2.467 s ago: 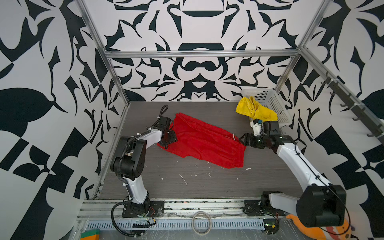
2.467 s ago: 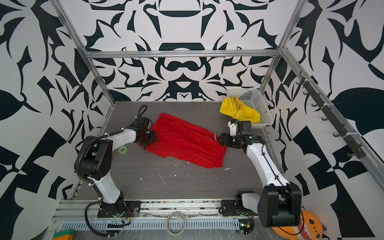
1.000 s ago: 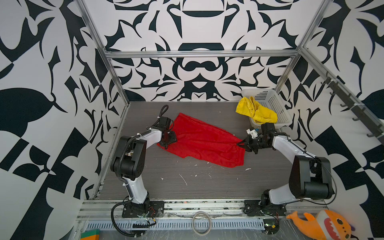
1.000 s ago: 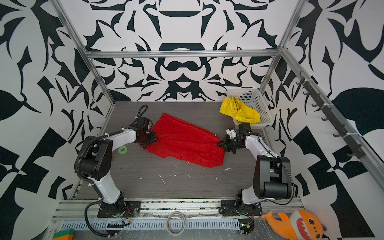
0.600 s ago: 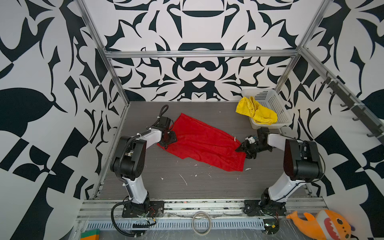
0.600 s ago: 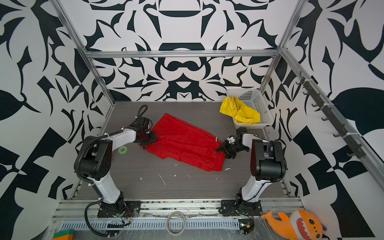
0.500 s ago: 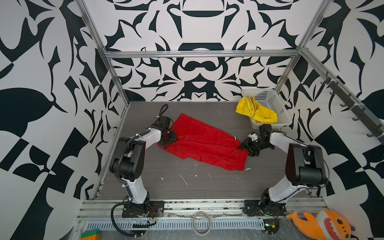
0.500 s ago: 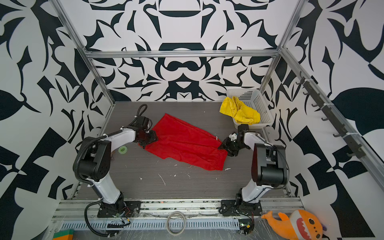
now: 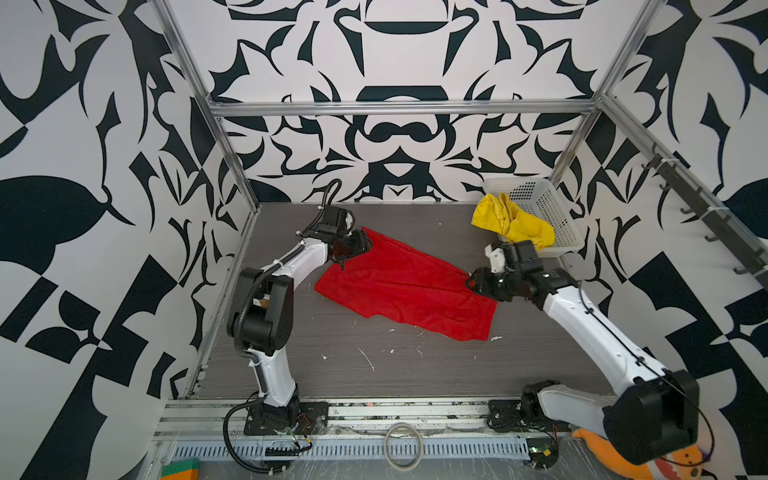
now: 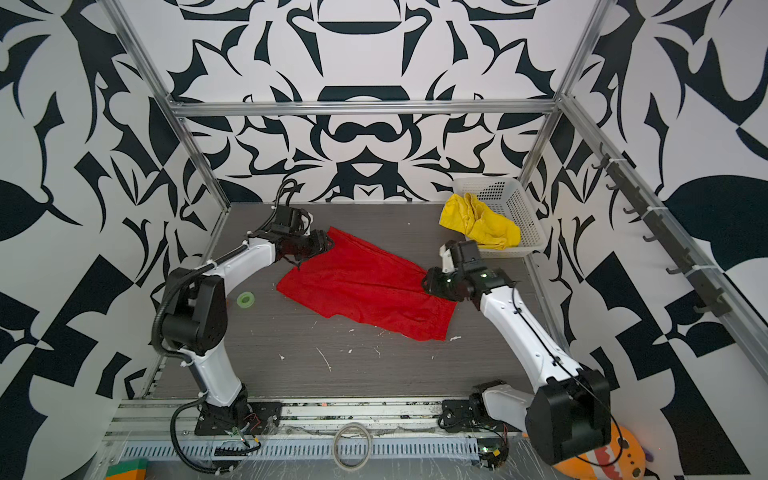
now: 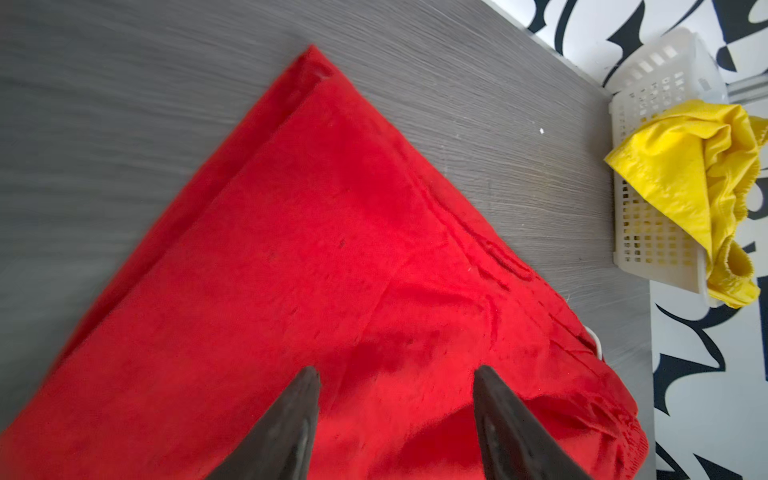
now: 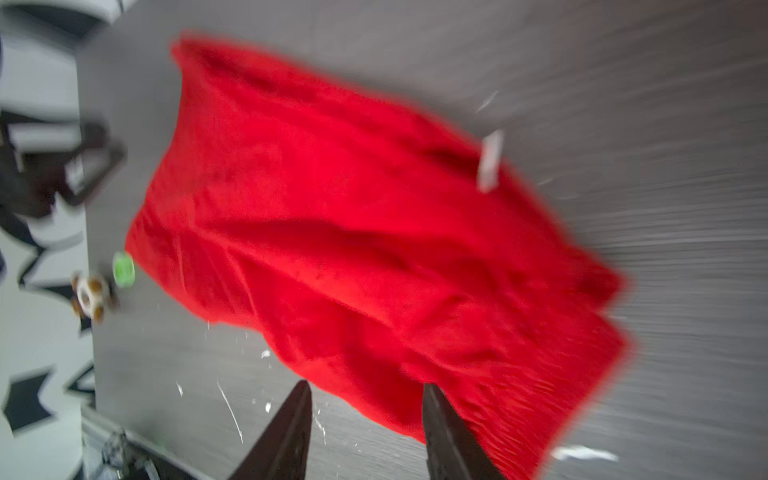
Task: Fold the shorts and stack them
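On the counter (image 9: 415, 374), the red shorts (image 9: 399, 291) looked soft and floppy, best pinched at the edges by the left fingers (image 9: 358, 248) and right fingers (image 9: 478, 285), both spread apart.

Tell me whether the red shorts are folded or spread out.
Folded: the red shorts lie folded in half lengthwise, somewhat wrinkled, on the table in both top views.

Right wrist view: motion blur smears the red shorts (image 12: 353, 232); you cannot read their folds. Both top views: lower edge and right arm (image 9: 590, 328) hide most of the orange shark (image 9: 598, 455) (image 10: 627, 446).
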Robot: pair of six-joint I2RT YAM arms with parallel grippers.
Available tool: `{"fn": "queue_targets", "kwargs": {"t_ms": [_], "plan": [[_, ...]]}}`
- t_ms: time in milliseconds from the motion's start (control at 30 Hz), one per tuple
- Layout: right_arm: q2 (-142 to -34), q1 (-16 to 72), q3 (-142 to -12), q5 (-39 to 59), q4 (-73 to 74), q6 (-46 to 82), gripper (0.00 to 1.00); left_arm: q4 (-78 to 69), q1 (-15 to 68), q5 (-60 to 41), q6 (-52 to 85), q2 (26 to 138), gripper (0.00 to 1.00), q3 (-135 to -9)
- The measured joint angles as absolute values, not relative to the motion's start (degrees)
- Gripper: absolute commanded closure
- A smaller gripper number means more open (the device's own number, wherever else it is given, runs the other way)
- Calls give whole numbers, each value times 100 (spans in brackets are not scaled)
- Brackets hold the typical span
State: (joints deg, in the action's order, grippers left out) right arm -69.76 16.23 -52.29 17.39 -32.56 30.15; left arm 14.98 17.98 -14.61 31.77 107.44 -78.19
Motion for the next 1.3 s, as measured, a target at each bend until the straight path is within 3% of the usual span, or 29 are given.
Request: {"fn": "queue_targets", "kwargs": {"t_ms": [133, 467, 900, 1133, 1300], "plan": [[-7631, 2051, -4676, 1754, -2497, 3330, 53, 1372, 1848, -1647, 3216, 11552, 39, -8403], [-8447, 2060, -3918, 1835, -1581, 3551, 52, 1264, 1839, -1608, 3304, 12835, 39, -9542], [-8020, 2034, -3437, 1881, -1332, 3428, 48, 1184, 1612, -1459, 3610, 13972, 39, -11102], [-7485, 2036, -3656, 1881, -2383, 3301, 39, 1221, 1525, -1466, 3669, 13933, 39, -11153], [-7135, 2036, -4576, 1885, -2853, 3251, 39, 1262, 1527, -1505, 3660, 12781, 39, -9900]]}}
